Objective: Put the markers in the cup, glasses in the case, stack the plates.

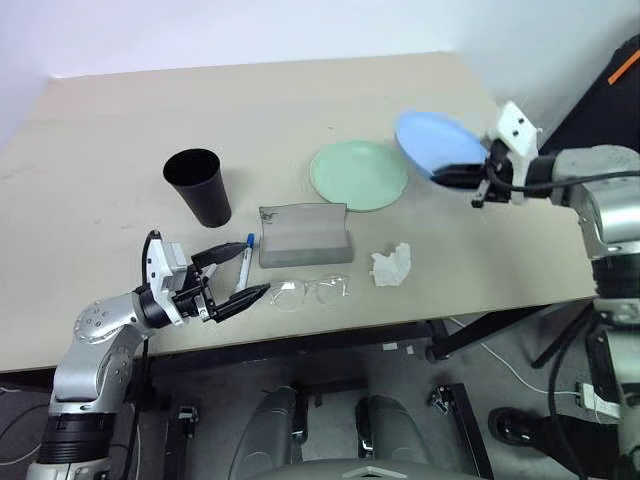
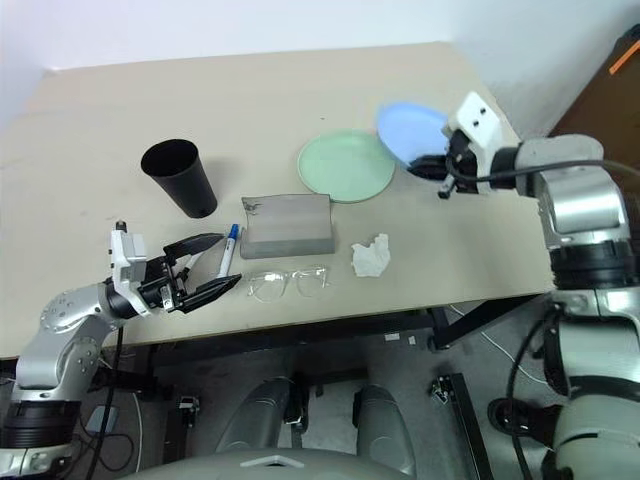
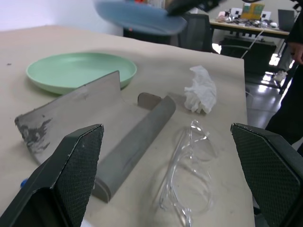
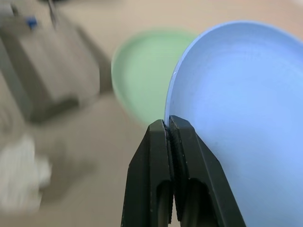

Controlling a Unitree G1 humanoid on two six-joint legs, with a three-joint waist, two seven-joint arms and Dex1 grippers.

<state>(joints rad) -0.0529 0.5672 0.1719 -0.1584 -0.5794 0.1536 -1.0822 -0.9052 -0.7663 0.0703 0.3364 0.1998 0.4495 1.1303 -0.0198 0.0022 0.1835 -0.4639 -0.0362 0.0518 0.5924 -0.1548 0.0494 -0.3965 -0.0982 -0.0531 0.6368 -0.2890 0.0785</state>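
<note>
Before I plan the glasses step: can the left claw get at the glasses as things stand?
Probably yes. The left claw hangs open just beside the glasses, pointing at them over bare table. The case lies behind them, not between.

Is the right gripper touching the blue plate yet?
Touching. The right wrist view shows the right gripper shut on the blue plate's rim, plate tilted up.

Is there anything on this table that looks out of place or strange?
A crumpled white tissue lies beside the clear glasses, belonging to no tidy group. The grey case lies open. The blue plate hangs tilted above the table, pinched at its rim by the right pincer.
</note>
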